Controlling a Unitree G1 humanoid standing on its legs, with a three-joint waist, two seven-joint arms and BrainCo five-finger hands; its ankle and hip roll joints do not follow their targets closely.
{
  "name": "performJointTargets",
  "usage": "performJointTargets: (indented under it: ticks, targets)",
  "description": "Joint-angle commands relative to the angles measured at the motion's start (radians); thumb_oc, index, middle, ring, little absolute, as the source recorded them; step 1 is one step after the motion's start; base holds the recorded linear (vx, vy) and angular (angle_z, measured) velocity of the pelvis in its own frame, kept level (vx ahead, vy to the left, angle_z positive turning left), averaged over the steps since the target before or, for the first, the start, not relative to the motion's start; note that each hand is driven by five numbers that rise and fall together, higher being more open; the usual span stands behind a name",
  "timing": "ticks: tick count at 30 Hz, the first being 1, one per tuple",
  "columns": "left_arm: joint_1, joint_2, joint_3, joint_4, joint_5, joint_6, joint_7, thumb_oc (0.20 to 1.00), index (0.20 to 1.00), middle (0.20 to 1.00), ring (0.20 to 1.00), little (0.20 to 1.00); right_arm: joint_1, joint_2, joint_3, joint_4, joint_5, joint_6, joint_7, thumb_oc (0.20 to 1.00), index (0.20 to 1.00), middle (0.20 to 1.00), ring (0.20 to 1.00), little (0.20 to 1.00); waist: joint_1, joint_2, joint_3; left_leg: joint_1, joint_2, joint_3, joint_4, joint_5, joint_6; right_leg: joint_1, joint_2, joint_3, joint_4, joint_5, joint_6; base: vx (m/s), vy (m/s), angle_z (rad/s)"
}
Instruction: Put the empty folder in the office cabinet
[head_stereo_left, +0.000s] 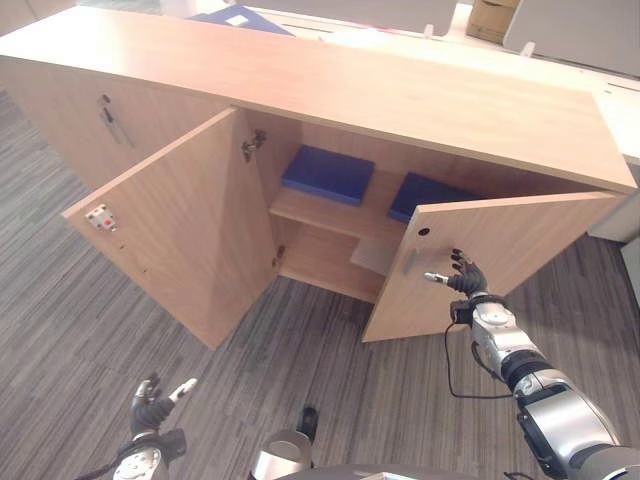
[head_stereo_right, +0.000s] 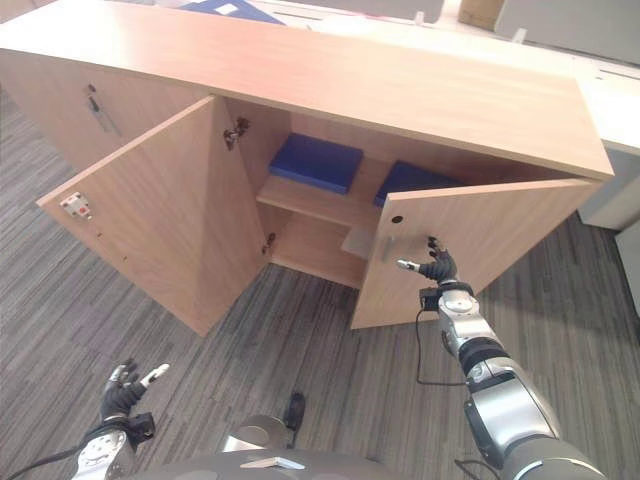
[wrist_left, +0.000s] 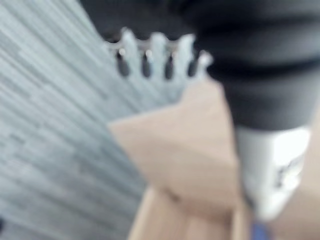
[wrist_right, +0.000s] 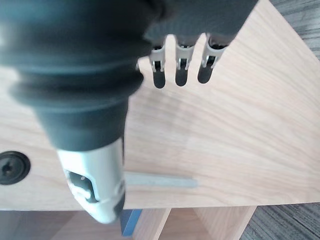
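Left hand (head_stereo_left: 152, 412) low over floor, fingers relaxed, idle. Right hand (head_stereo_left: 462, 277) at right door (head_stereo_left: 500, 245), fingers spread, empty, likely to swing it shut; folders (head_stereo_left: 328, 173) shelved inside cabinet (head_stereo_left: 400, 95).

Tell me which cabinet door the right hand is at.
The right-side door, half open with the slim metal handle; the right hand is at its outer face. The left-side door swings wider.

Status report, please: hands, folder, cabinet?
Right hand open at right door. Left hand open, low, idle. Two blue folders on the shelf. Both doors open.
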Motion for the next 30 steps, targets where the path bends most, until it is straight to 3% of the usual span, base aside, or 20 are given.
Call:
performJointTargets:
  ticks: [1,5,8,13,20,23,30]
  targets:
    - [-0.045,0.043,-0.009,0.022,-0.019,-0.097,0.068,1.0,1.0,1.0,1.0,1.0,0.002,-0.077,0.004,-0.002,0.027,0.007,-0.045,1.0,1.0,1.0,1.0,1.0,0.013,0.045,-0.008,0.071,0.076,-0.003,-0.001,-0.14,-0.058,-0.021,-0.013,0.004,-0.003,-0.033,0.027,0.03,0.027,0.19]
    - [-0.02,0.047,0.062,0.001,-0.01,-0.169,0.111,1.0,1.0,1.0,1.0,1.0,0.115,-0.074,-0.028,0.012,0.044,0.009,-0.039,1.0,1.0,1.0,1.0,1.0,0.019,0.042,-0.011,0.072,0.071,-0.014,-0.001,-0.144,-0.052,-0.016,-0.017,0.001,-0.003,-0.03,0.031,0.02,0.059,0.09]
    - [-0.008,0.052,0.099,-0.026,0.0,-0.189,0.117,1.0,1.0,1.0,1.0,1.0,0.198,-0.061,-0.033,-0.018,0.009,-0.008,-0.02,1.0,1.0,1.0,1.0,1.0,0.011,0.042,-0.007,0.071,0.07,-0.016,-0.001,-0.144,-0.05,-0.017,-0.02,0.002,-0.003,-0.028,0.034,-0.01,0.08,0.0]
    - [-0.012,0.106,0.198,-0.063,0.034,-0.226,0.181,1.0,1.0,1.0,1.0,1.0,0.405,-0.012,0.021,-0.129,-0.067,0.021,-0.009,1.0,1.0,1.0,1.0,1.0,-0.04,0.031,0.01,0.067,0.067,0.002,-0.001,-0.149,-0.04,-0.027,-0.028,0.028,-0.003,-0.021,0.044,-0.02,0.161,-0.02]
    - [-0.071,0.263,0.316,-0.058,0.026,-0.179,0.266,1.0,1.0,1.0,1.0,1.0,0.548,-0.036,0.008,-0.172,-0.106,0.006,-0.013,1.0,1.0,1.0,1.0,1.0,-0.1,-0.001,0.037,0.057,0.062,0.041,0.003,-0.167,-0.019,-0.069,-0.049,0.066,0.024,-0.01,0.075,-0.03,0.16,-0.11]
    - [-0.122,0.35,0.346,-0.051,0.018,-0.158,0.309,1.0,1.0,1.0,1.0,1.0,0.566,-0.045,-0.004,-0.162,-0.086,-0.028,-0.007,1.0,1.0,1.0,1.0,1.0,-0.117,-0.032,0.066,0.032,0.066,0.058,0.016,-0.177,-0.007,-0.112,-0.054,0.089,0.053,-0.004,0.088,-0.12,0.067,-0.15]
    - [-0.194,0.48,0.391,-0.036,-0.022,-0.125,0.329,1.0,1.0,1.0,1.0,1.0,0.549,-0.053,-0.023,-0.149,-0.035,-0.069,0.0,1.0,1.0,1.0,1.0,1.0,-0.128,-0.071,0.122,-0.013,0.077,0.08,0.04,-0.189,0.002,-0.17,-0.055,0.114,0.073,0.018,0.105,-0.12,0.028,0.03]
